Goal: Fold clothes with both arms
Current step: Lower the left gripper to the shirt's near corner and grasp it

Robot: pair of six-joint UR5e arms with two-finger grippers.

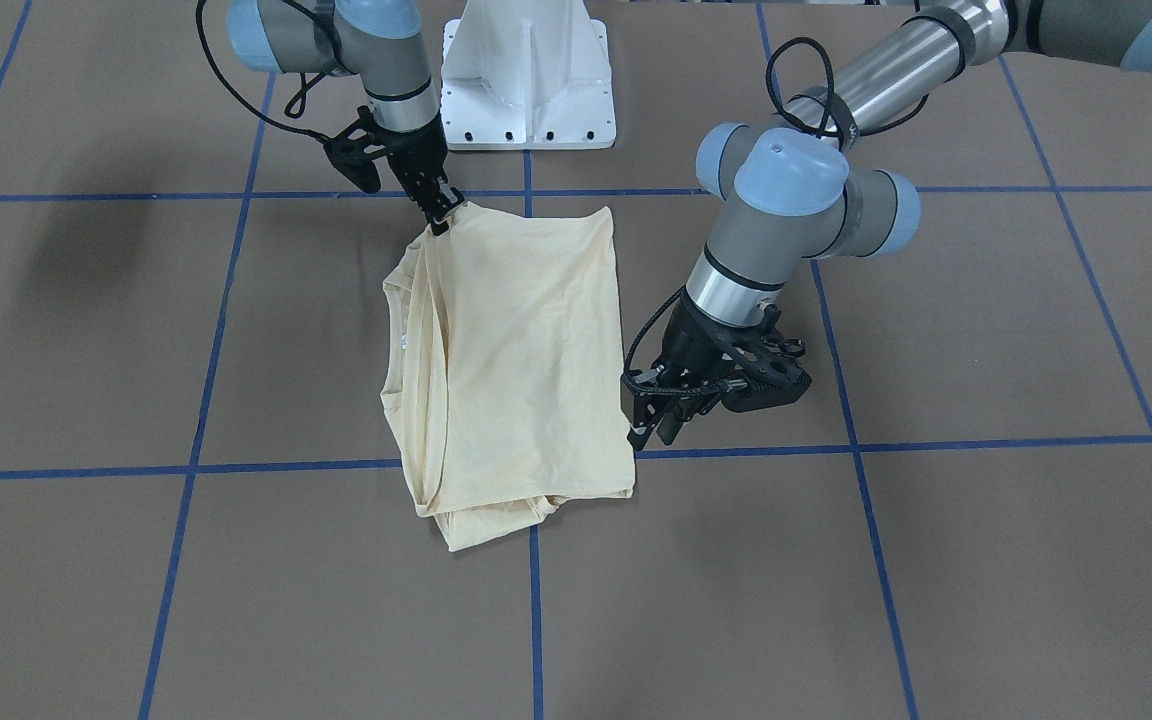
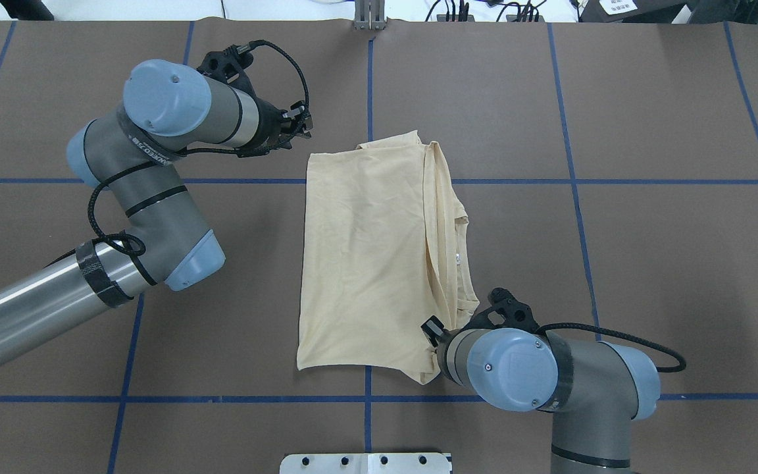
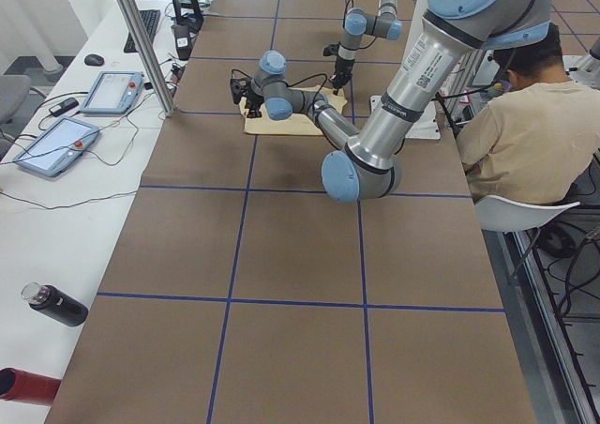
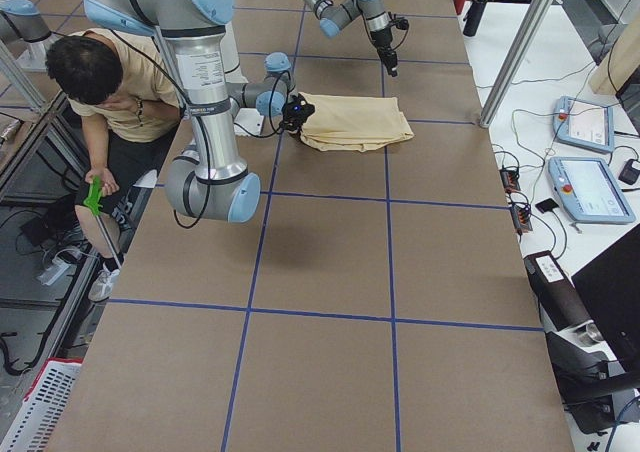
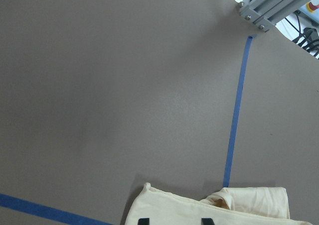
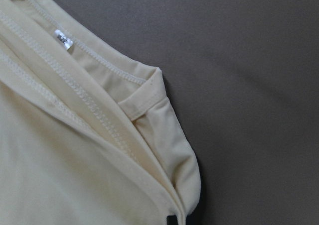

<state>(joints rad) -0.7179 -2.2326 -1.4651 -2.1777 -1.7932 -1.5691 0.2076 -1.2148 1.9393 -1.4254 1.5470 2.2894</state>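
Cream thin-fabric T-shirt (image 2: 366, 250): folded into a tall rectangle, lying mid-table between both grippers, with the collar side toward the robot's right.
Right black two-finger gripper (image 1: 439, 216): at the shirt's corner nearest the robot, fingers clamped on the fabric, which seems slightly lifted there.
Small white neck label (image 6: 62, 38): inside the collar, facing up.
Left black two-finger gripper (image 1: 652, 430): just beside the shirt's far corner, fingers apart.
Brown table with blue tape grid (image 2: 616, 263): under the shirt.
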